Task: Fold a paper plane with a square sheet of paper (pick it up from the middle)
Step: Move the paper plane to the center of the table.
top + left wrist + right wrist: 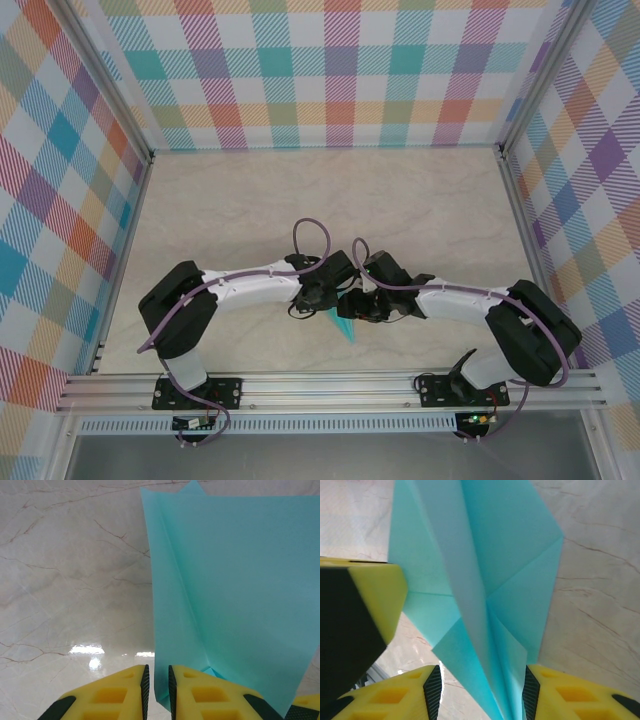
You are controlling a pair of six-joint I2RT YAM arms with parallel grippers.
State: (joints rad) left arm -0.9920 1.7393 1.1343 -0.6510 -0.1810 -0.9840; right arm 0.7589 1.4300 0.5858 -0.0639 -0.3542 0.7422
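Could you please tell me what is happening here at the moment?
Two robot arms meet above the table on a partly folded paper plane. The left gripper is partly open around an edge of the creased light-teal paper, while the right gripper has its jaws apart on either side of the centre fold, not clamped.

A pale marbled tabletop point(300, 200) is enclosed by pastel checked walls point(330, 70); an aluminium rail point(330, 385) is set along its near edge.
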